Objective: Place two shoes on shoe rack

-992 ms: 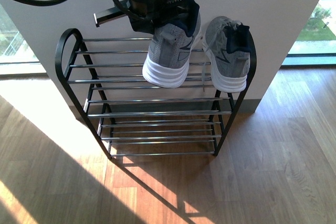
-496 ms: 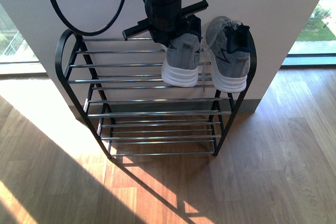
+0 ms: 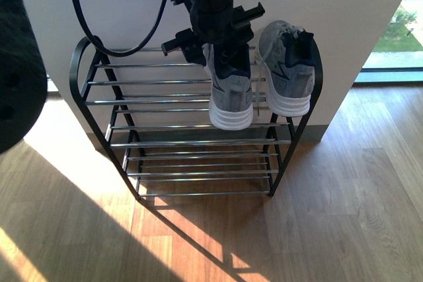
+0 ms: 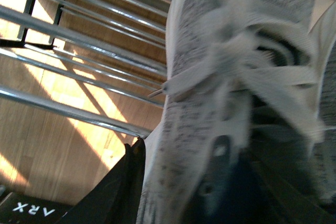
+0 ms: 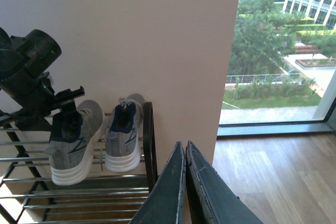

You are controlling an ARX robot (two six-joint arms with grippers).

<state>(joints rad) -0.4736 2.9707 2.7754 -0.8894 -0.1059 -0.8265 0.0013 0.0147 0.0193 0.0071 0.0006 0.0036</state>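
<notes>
Fingers (image 4: 115,192) of the left gripper (image 3: 222,54) were opening around one sneaker (image 3: 230,94) at its navy collar. One black finger was beside the grey knit side; the other was hidden. Below the fingers, the sneaker's white sole overhung the front bars of the top tier of the shoe rack (image 3: 99,100); whether it rested on them could not be determined. Just right of the fingers, the second sneaker (image 3: 287,70) lay on the same tier, close beside the first one. Right gripper (image 5: 185,148) fingers were pressed together, holding nothing, well apart from the rack. Beyond the left fingers stood the wall (image 3: 344,4).
</notes>
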